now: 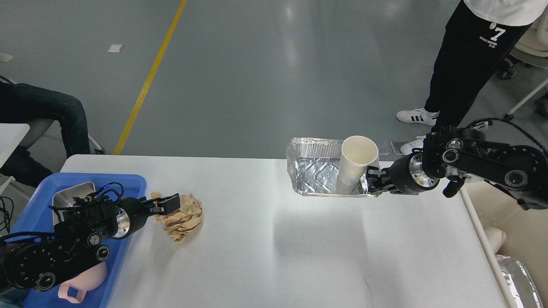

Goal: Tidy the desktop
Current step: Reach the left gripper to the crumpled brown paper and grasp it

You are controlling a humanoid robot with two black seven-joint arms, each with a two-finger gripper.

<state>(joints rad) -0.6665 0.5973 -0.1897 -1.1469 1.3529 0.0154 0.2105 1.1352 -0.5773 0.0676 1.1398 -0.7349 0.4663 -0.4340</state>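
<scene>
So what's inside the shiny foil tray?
A white paper cup stands upright in the crinkled silver foil tray, near its right end. The rest looks bare foil. The tray floor beneath the cup is hidden.

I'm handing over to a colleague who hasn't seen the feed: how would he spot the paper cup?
Start at the white desktop and go to its far right part, where a shiny foil tray is held up at its near right corner by the right claw. The white paper cup stands inside it, open end up, the only matte white thing there.
</scene>
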